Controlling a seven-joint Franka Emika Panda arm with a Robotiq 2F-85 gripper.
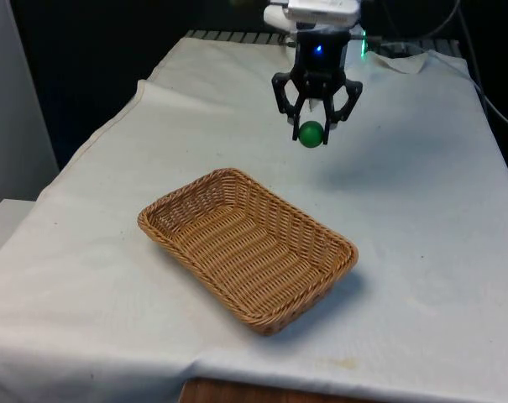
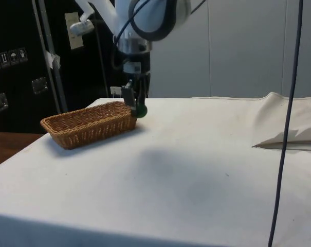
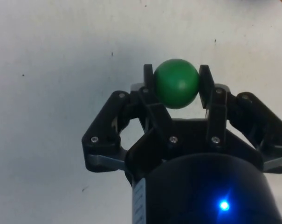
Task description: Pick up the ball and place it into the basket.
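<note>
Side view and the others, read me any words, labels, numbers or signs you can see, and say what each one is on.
No text can be read anywhere.
Dark cabinet: small white stickers with handling-style symbols, too small to read.
Tan label behind the arm: blurred, unreadable.
Ball, basket, white cloth: no markings.

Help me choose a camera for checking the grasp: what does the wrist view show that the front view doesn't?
Wrist view alone: both fingers pressed against opposite sides of the green ball, white cloth beneath. Front view alone: the wicker basket, holding nothing, with the ball lifted above the table, beyond the basket's far side. Both: the gripper holding the ball.
</note>
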